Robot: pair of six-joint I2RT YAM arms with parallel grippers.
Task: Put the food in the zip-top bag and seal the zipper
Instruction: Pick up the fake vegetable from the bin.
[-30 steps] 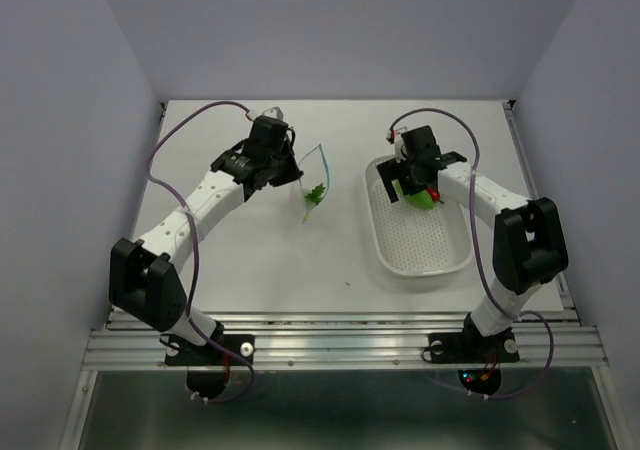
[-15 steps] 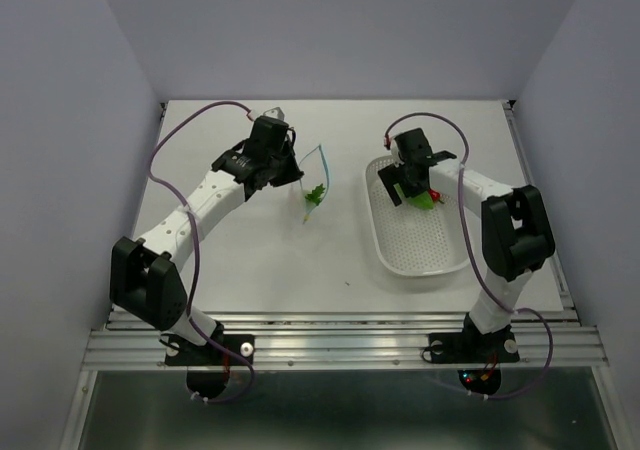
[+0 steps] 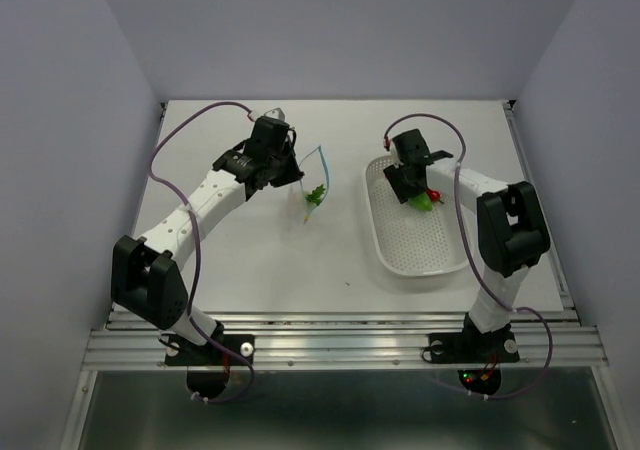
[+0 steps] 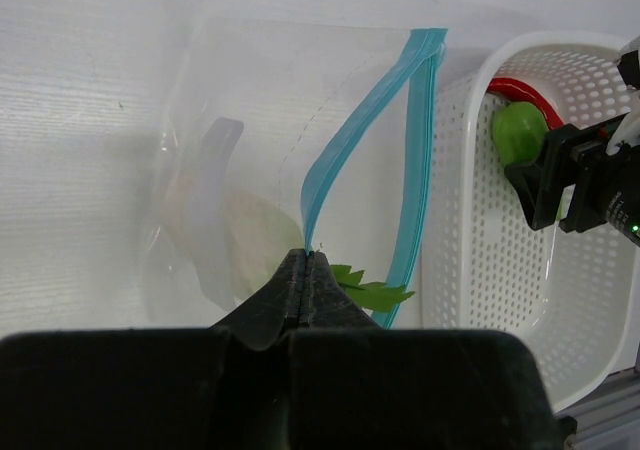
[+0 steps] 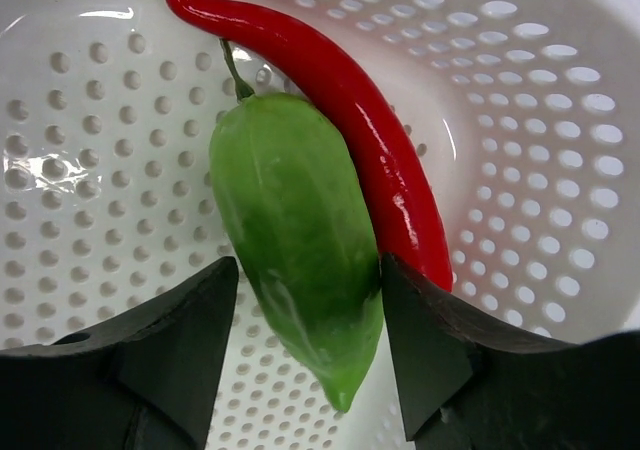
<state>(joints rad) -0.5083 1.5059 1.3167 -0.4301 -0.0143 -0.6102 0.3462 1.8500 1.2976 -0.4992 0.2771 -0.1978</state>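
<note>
Left gripper (image 4: 305, 270) clenched on zipper (image 4: 352, 145), holds bag (image 4: 230, 120) open. Radish (image 4: 245, 225) inside bag. Right gripper (image 5: 305, 305) down in basket (image 5: 520, 90), jaws astride green pepper (image 5: 290, 220), chili (image 5: 370, 160) touching it. Grip firm or not, cannot tell. Step, I think: picking second vegetable. Next move needs squeeze, lift, carry left to bag mouth.

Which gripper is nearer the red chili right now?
Right: the right gripper straddles the green pepper beside the chili; the left gripper sits away at the bag, shut on its zipper.
</note>
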